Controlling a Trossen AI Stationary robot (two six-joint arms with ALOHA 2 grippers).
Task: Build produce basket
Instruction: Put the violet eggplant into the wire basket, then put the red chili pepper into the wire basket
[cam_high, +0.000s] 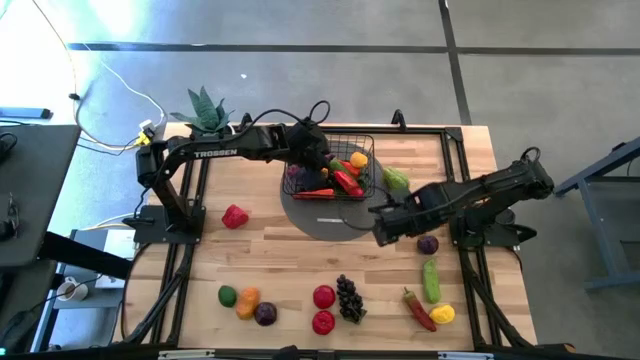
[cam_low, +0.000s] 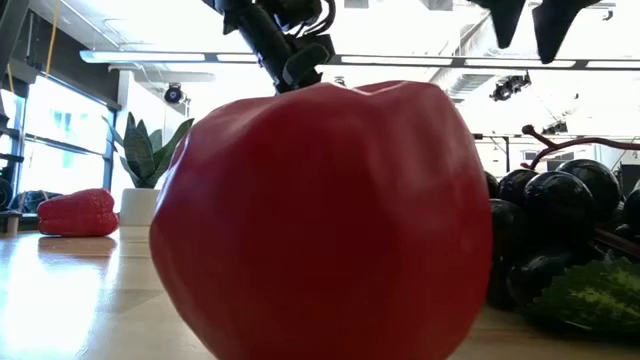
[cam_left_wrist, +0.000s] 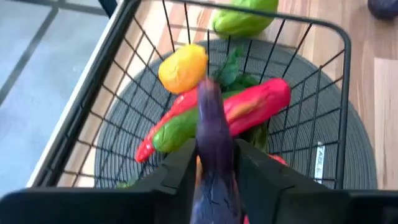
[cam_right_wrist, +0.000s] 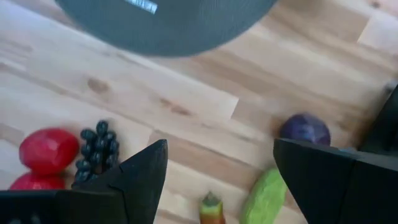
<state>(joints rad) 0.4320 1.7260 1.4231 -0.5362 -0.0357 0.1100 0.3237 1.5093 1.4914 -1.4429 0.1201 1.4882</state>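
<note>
Glossy purple eggplant (cam_left_wrist: 214, 155) over wire-grid basket (cam_left_wrist: 323, 93).

We see a pale wooden plank table (cam_high: 300, 255). A flat round grey mat (cam_high: 318, 218) lies on it near the middle. At the far left corner stands a spiky green plant in a white pot (cam_high: 205, 110). White cables (cam_high: 105, 110) lie on the grey floor (cam_high: 540, 90).

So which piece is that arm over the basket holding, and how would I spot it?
Find the black wire basket on the grey disc at the table's far side. The left end effector hangs over it, with a long purple vegetable between its fingers. It is the only piece held up there; those below are red, green, yellow and purple.
</note>
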